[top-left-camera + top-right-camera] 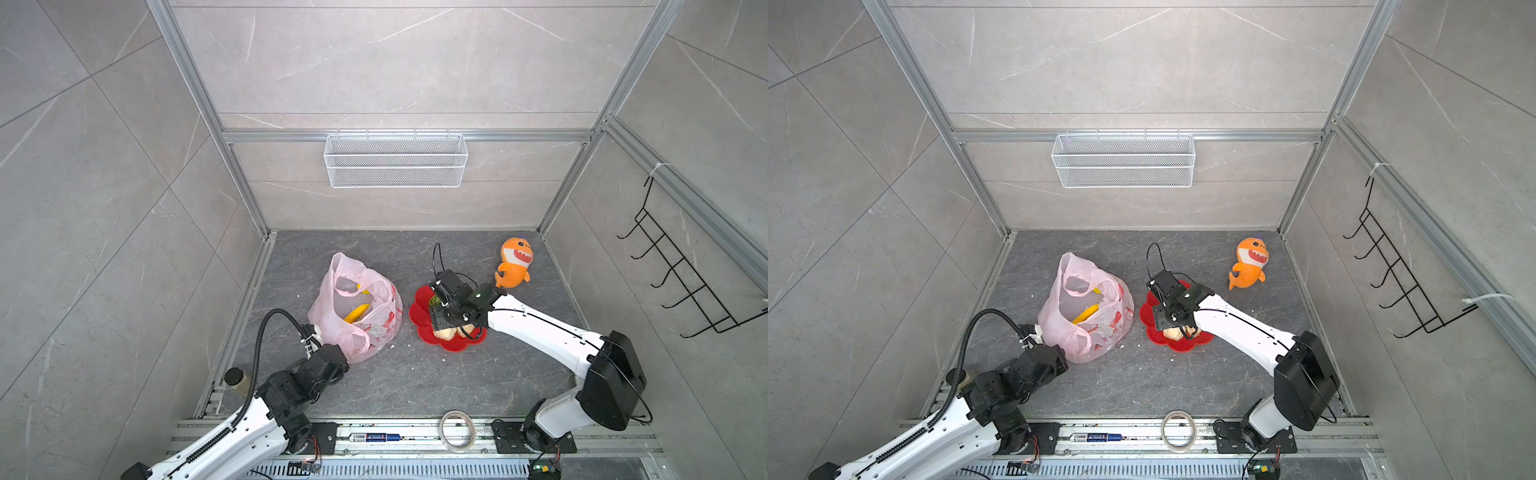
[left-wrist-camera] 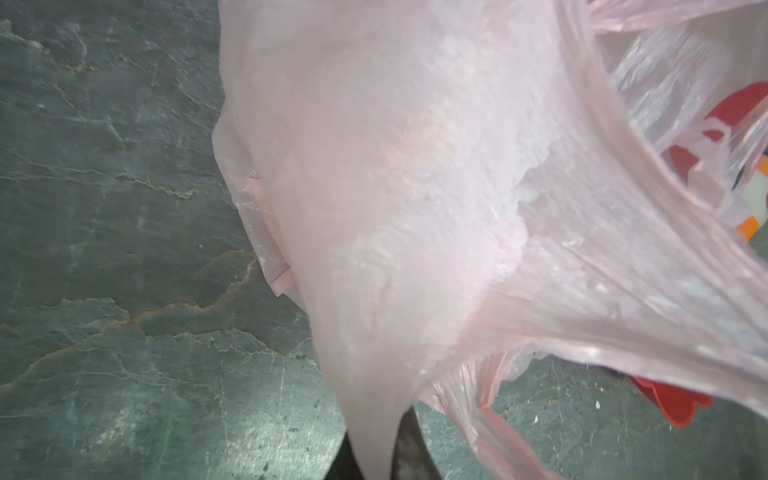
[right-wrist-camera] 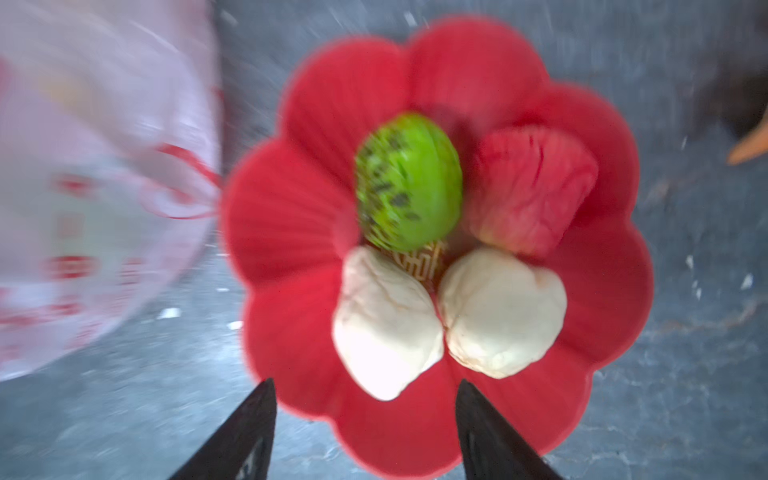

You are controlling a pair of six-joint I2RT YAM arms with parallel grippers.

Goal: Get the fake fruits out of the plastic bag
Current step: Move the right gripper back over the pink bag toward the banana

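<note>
**Printed marks in the scene.** Plastic bag (image 1: 376, 328), just beside the right hand (image 3: 365, 381): red writing and fruit pictures on its wall, too small and creased to read in both top views, smeared by blur in the right wrist view. Red dish (image 3: 291, 199), under that hand: a gold fretted mark (image 3: 419, 259) at its centre, half hidden by the fake fruits (image 3: 409, 183), unreadable. Blue-labelled tube (image 1: 374, 437), well apart from the hand: print too small. No text is legible.
</note>
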